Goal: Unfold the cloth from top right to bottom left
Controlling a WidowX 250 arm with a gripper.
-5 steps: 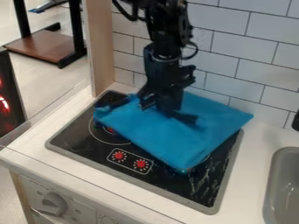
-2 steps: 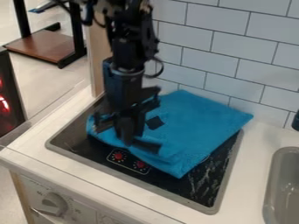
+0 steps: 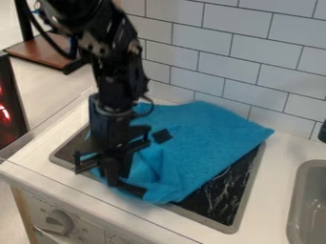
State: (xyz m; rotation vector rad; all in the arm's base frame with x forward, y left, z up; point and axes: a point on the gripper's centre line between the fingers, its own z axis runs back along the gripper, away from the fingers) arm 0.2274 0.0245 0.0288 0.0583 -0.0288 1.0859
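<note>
The gripper [image 3: 129, 188] is low over the stove's front left part, pointing nearly straight down, shut on the blue cloth [image 3: 207, 136]. The cloth lies over much of the stove, its far corner near the tiled wall and its right corner over the counter. Creases bunch up just right of the gripper, and the near edge hangs past the stove's front rim. A small black patch marks the cloth's upper left part. The arm and gripper hide part of the cloth's left side.
The black stove top [image 3: 219, 195] shows at the lower right of the cloth, on a white counter [image 3: 270, 190]. A grey sink [image 3: 309, 205] stands at the right, the tiled wall [image 3: 229, 52] behind. An oven knob [image 3: 58, 222] sits on the front panel.
My gripper has moved left and toward the stove's front, dragging cloth with it. The near part of the cloth has shifted forward and left, now covering the red knob markings; its right corner has barely moved.
</note>
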